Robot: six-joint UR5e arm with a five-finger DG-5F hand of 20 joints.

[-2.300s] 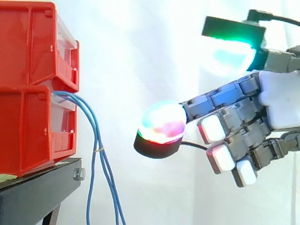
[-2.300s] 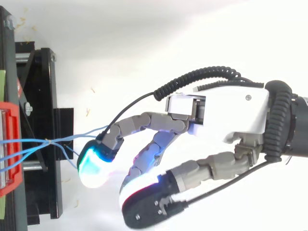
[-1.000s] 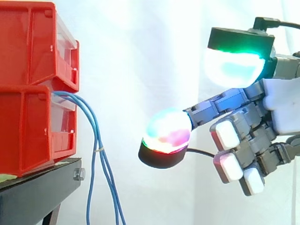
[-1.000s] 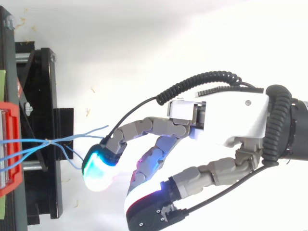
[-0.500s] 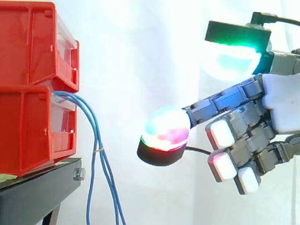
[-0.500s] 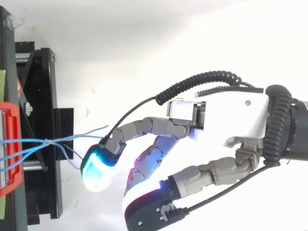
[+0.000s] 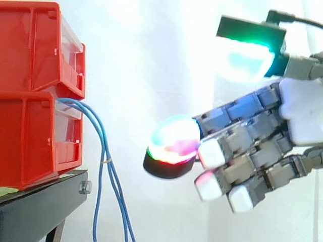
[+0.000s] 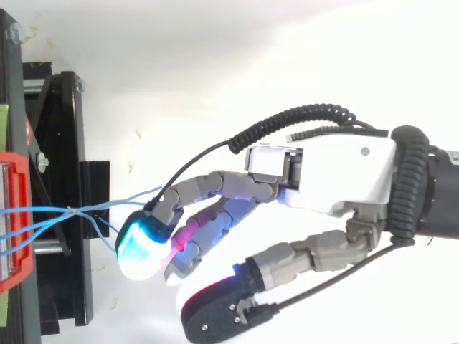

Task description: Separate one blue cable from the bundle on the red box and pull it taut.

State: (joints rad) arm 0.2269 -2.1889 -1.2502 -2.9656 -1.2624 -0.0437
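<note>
White curtain (image 7: 146,55) is hanging behind red bins (image 7: 30,101); blue cables (image 7: 104,160) are drooping from them; hand (image 8: 337,179) is hovering wide-fingered, holding nothing, seemingly clear of the cables.

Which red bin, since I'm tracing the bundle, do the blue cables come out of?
The lower red bin: the blue cables leave its top front edge and hang down; the upper bin has none.
</note>
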